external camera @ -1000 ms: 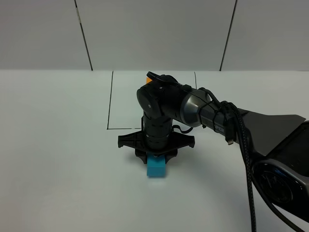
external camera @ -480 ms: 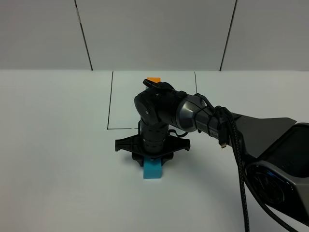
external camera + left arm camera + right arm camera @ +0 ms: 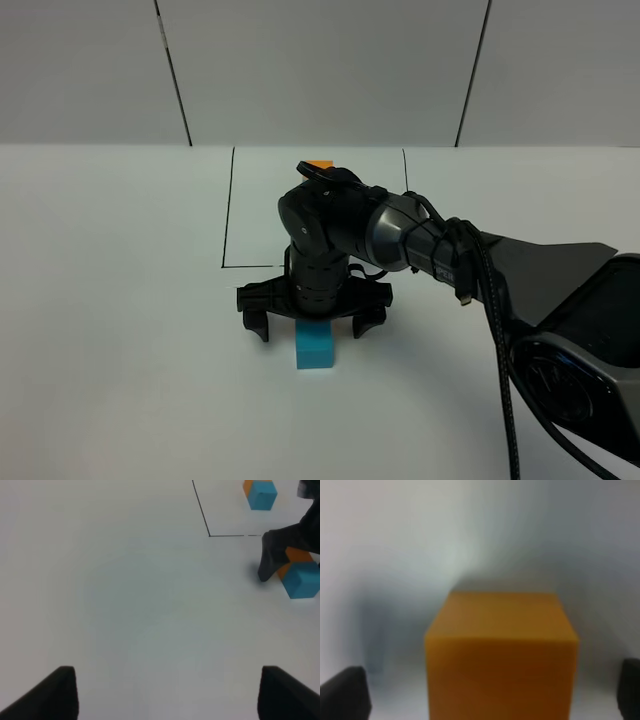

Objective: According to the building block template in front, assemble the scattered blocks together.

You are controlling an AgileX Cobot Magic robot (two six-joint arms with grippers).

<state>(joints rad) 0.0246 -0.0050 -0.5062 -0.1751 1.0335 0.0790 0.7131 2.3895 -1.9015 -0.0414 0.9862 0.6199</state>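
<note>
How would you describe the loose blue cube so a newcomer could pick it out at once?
Start at the black outline on the white table. Just outside its near edge, under the right hand, sits the blue cube against an orange cube. The other blue cube lies inside the outline.

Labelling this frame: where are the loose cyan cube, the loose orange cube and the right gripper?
cyan cube (image 3: 315,347), exterior high view, front face.
orange cube (image 3: 502,667), right wrist view, near face.
right gripper (image 3: 311,322), exterior high view, between open fingertips.
</note>
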